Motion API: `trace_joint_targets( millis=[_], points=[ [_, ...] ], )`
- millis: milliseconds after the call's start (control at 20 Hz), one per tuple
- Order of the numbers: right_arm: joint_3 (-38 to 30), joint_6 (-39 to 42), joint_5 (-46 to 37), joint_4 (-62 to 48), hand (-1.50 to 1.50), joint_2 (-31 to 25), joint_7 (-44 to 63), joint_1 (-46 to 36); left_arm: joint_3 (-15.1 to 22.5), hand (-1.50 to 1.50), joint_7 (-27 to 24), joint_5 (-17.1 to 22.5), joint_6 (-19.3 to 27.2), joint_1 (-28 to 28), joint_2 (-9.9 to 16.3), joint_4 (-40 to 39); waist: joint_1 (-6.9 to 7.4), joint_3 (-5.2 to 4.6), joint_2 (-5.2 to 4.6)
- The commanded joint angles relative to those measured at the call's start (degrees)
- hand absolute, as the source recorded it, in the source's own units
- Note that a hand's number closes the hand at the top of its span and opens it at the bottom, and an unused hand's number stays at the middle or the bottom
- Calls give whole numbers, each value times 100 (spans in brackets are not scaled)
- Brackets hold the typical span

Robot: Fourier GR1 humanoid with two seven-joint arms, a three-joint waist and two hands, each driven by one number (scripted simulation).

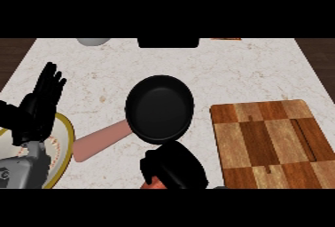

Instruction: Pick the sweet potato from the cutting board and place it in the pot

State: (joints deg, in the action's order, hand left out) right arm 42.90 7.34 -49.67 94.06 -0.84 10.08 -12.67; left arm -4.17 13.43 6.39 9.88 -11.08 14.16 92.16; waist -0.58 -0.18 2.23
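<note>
The right hand (175,167), fingers curled around the orange sweet potato (154,184), sits at six o'clock of the black pot (160,108), apparently carrying it there, while the left hand (40,106) rests spread at nine o'clock.

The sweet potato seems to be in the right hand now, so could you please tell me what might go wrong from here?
1. The right hand nearly hides the sweet potato; only an orange sliver shows, so how its fingers hold it cannot be checked.
2. The hand is below the pot, not over it; an early release would land on the counter.
3. The pot's pink handle points toward the plate; a nudge could shift both.
</note>
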Motion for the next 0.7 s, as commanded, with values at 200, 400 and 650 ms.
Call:
trace_joint_targets(
  millis=[200, 400, 650],
  points=[
    [1189, -1645, -693, 1938, 150, 83, 2706, -184, -21, 0, 19, -33, 51, -123, -4, -34, -89, -1, -65],
    [1559, -1779, -1515, 2223, 150, 79, 4203, -715, -20, 0, 76, 105, -108, 4, 27, 146, 29, -2, -100],
    [1414, -1618, -1115, 2414, 150, 75, 5565, -1890, -177, 0, 145, 155, -81, -287, 103, 81, 156, 1, -184]
  ],
)
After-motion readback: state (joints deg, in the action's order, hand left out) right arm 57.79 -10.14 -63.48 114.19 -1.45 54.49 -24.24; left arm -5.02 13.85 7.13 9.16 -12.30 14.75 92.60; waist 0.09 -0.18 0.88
